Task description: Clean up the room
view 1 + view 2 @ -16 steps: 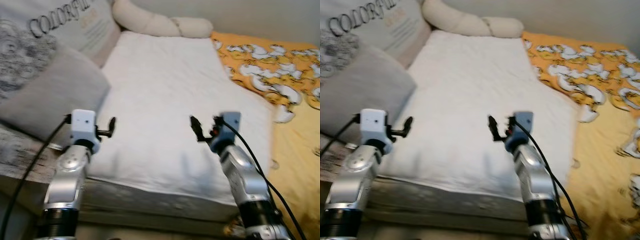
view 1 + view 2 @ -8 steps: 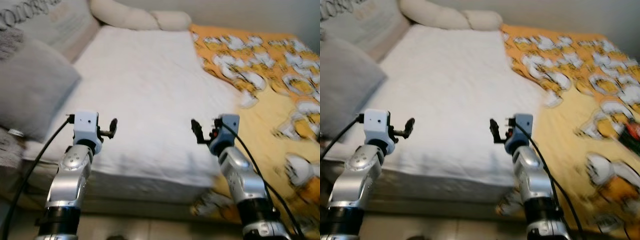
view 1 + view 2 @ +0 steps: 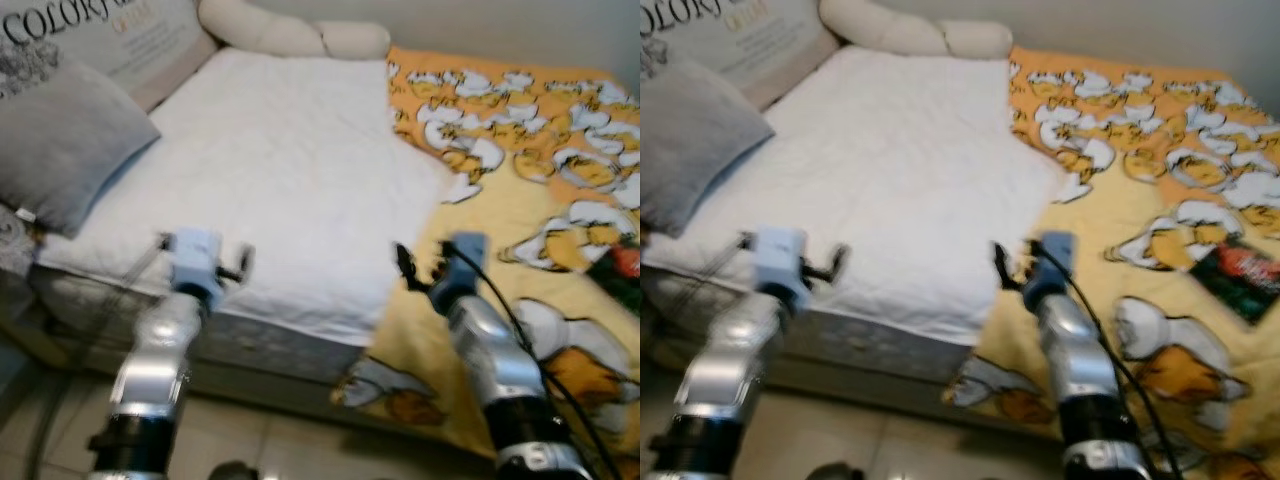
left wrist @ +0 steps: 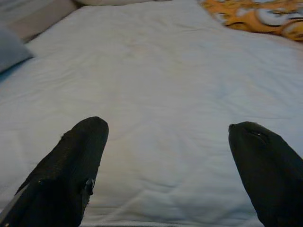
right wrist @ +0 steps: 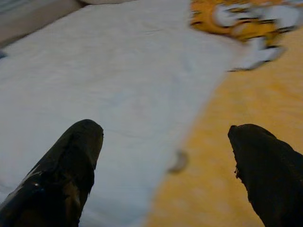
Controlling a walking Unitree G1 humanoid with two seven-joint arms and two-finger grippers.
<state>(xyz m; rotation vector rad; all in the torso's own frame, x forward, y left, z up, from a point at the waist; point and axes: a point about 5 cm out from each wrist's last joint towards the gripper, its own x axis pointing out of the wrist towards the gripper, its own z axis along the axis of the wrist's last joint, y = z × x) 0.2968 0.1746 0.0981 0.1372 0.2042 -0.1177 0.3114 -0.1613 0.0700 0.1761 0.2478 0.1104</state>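
Observation:
A bed with a white sheet (image 3: pixel 290 170) lies before me. An orange-yellow blanket (image 3: pixel 540 150) with a duck print covers its right side and hangs over the front edge. A dark green and red packet (image 3: pixel 1238 272) rests on the blanket at far right. My left gripper (image 3: pixel 243 263) hovers open over the sheet's front edge, nothing between its fingers (image 4: pixel 71 175). My right gripper (image 3: pixel 405 267) is open too, held where the sheet meets the blanket (image 5: pixel 222 156).
A grey pillow (image 3: pixel 70 140) lies at the bed's left. A printed cushion (image 3: pixel 110 35) and a cream bolster (image 3: pixel 290 35) sit against the wall at the head. The mattress side (image 3: pixel 280 345) and tiled floor (image 3: pixel 300 440) are below my arms.
The camera has pulled back and swung right: more of the floor and of the duck blanket has come into view. Both arms hold the same raised pose, grippers open.

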